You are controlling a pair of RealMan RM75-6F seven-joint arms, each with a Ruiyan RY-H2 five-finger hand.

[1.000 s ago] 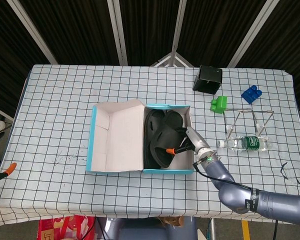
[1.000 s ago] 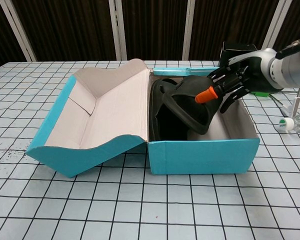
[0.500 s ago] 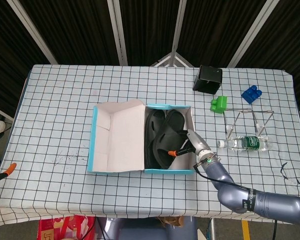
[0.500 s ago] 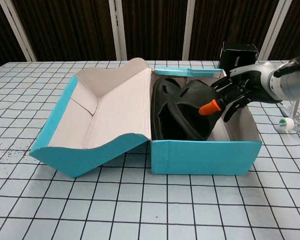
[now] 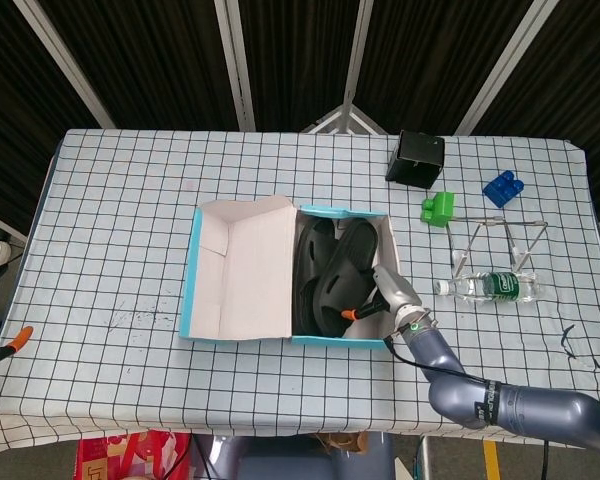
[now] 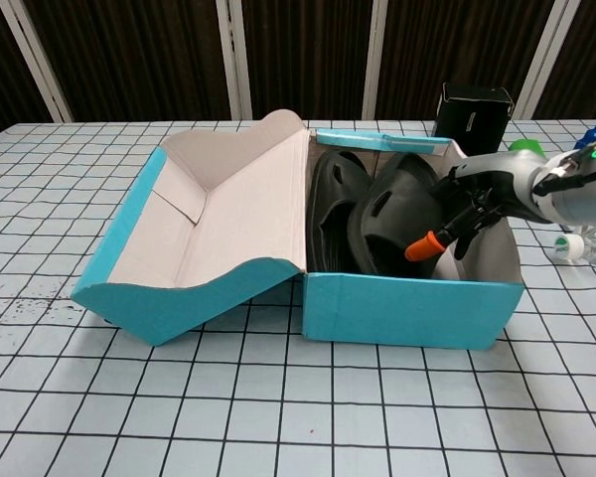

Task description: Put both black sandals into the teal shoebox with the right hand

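The teal shoebox [image 5: 341, 341] [image 6: 412, 313] sits mid-table, its lid [image 5: 245, 270] [image 6: 219, 224] folded open to the left. Both black sandals lie inside it: one [image 5: 314, 265] [image 6: 336, 209] against the lid side, the other [image 5: 342, 278] [image 6: 395, 211] to its right. My right hand [image 5: 383, 292] [image 6: 469, 202] reaches into the box's right end and grips the right-side sandal. Its orange-tipped thumb [image 5: 352, 313] [image 6: 422, 245] lies on the sandal's near face. The box's front wall hides the sandals' lower parts in the chest view. My left hand shows only at the left edge of the head view.
A black box [image 5: 415, 157] [image 6: 474, 107] stands at the back right. A green block [image 5: 438, 208], a blue block [image 5: 501, 188], a wire rack [image 5: 495, 245] and a lying water bottle [image 5: 490, 288] are right of the shoebox. My left hand's orange fingertip shows at the left edge.
My right hand has lowered the held sandal from above the rim down into the box, beside the first sandal. The box has slid slightly right and its lid has tipped up.
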